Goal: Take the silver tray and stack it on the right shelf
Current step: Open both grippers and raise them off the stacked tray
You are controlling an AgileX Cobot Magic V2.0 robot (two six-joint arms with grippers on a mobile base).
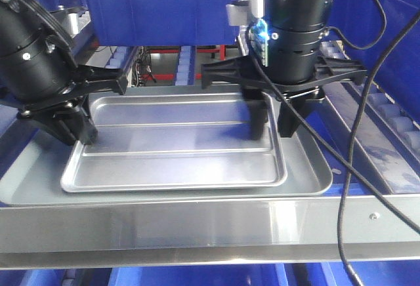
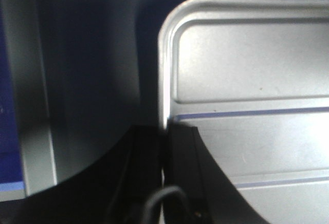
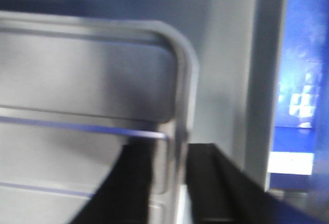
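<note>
Big blue plastic bins (image 1: pixel 157 4) behind & at right; small blue bins (image 1: pixel 187 63) between, dim backgrnd.

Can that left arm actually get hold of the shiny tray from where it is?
Probably yes: the left gripper already has its jaws astride the silver tray rim, closed on it.

No words, labels, brand names or numbers can be read in any of the three views; the surfaces are plain, or too blurred to show any writing.
</note>
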